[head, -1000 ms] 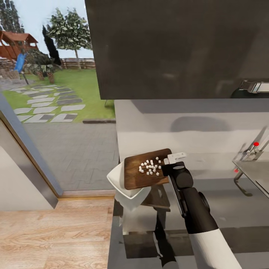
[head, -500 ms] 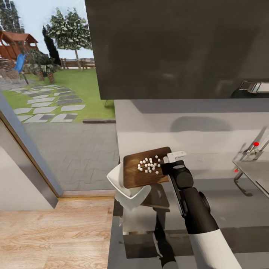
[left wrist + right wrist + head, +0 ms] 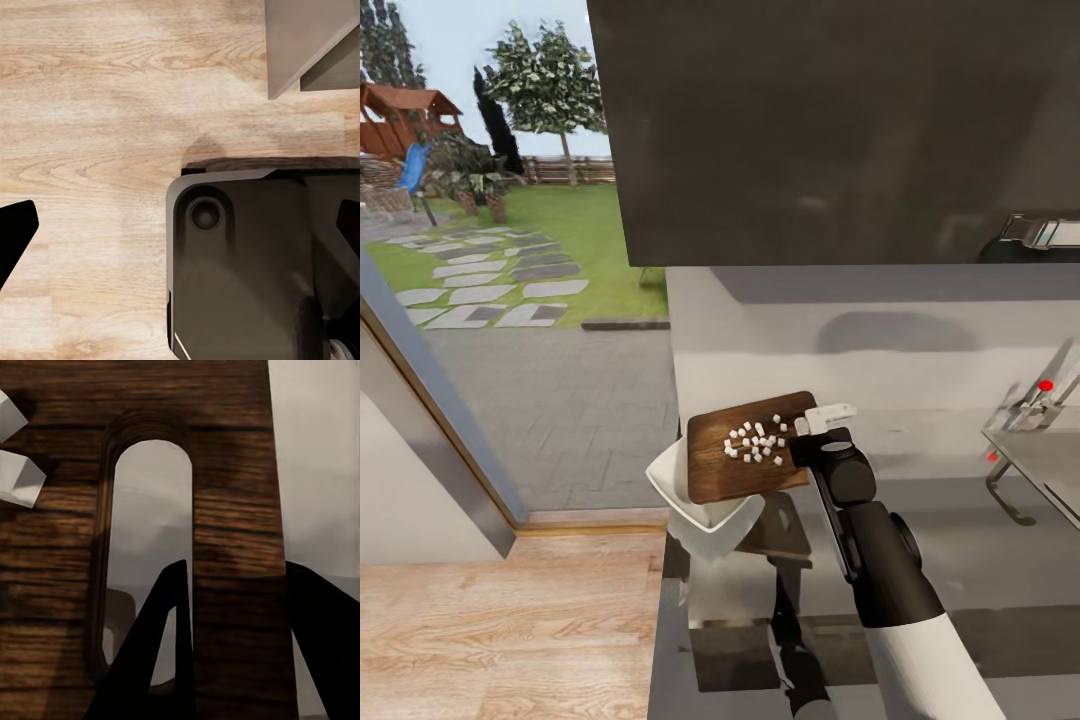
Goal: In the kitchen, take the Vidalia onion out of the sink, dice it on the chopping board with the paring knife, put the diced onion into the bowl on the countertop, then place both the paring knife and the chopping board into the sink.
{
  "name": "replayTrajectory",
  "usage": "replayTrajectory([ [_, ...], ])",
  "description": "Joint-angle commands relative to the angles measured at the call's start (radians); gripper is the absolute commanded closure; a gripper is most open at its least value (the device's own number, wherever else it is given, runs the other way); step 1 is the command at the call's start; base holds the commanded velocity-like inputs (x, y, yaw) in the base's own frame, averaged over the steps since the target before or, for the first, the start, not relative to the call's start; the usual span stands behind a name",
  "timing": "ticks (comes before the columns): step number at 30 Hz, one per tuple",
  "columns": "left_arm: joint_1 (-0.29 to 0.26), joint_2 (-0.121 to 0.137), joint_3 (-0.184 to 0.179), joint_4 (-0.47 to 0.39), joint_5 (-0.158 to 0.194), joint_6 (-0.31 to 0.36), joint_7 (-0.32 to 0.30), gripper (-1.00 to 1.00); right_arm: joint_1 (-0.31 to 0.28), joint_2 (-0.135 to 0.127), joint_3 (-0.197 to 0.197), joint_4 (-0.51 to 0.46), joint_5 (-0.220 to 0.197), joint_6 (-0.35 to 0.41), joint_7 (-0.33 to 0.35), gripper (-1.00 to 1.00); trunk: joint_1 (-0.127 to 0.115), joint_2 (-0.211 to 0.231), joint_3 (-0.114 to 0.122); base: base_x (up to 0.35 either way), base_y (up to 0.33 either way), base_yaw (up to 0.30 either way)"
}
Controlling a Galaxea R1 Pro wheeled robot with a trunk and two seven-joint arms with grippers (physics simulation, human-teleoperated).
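Step in hand: tipping the diced onion into the bowl, I judge. The dicing looks done, and the board and knife are not yet in the sink.
My right gripper (image 3: 815, 425): clamped on the chopping board (image 3: 745, 462) at its hole end; in the right wrist view one finger passes through the oval hole (image 3: 146, 555) and the other lies outside the board's edge.
Board: held off the countertop (image 3: 960, 560), raised at the gripper end and sloping down towards 8 o'clock in the head view.
Onion pieces (image 3: 757, 443): small white cubes clustered on the board's upper half, none seen in the bowl.
Bowl (image 3: 695, 500): white, on the countertop's left end, under the board's low edge at about 7 o'clock from the cubes.
Sink (image 3: 1050, 470): far off at 3 o'clock, with the tap beside it.
My left gripper: its dark finger tips (image 3: 13, 236) stand wide apart over the wooden floor, holding nothing.
Knife: I cannot place it.
Next move calls for: more tilt, slowly, keeping the low edge over the bowl so the cubes slide in rather than past the rim.
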Motion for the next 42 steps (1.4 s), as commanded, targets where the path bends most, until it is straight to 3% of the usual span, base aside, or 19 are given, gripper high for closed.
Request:
replayTrajectory([
  [1,0.000,0.001,-0.005,-0.001,0.007,-0.002,0.004,-1.00,-0.001,0.000,0.001,-0.001,-0.006,0.004,-0.009,1.00,0.001,-0.002,-0.002,0.000,0.000,0.000],
  [17,0.000,0.001,-0.005,-0.001,0.007,-0.002,0.004,-1.00,-0.001,0.002,0.001,-0.034,-0.006,0.004,-0.010,1.00,0.001,-0.002,-0.002,-0.038,0.000,0.000],
  [29,0.000,0.001,-0.005,-0.001,0.007,-0.002,0.004,-1.00,-0.001,0.003,0.003,-0.034,0.019,0.004,-0.011,1.00,0.001,-0.002,0.000,0.000,0.000,0.000],
  [42,0.000,0.001,-0.005,-0.003,0.007,-0.002,0.004,-1.00,-0.001,0.023,0.003,-0.017,0.020,0.004,-0.011,1.00,0.001,-0.002,0.003,0.000,0.000,0.000],
])
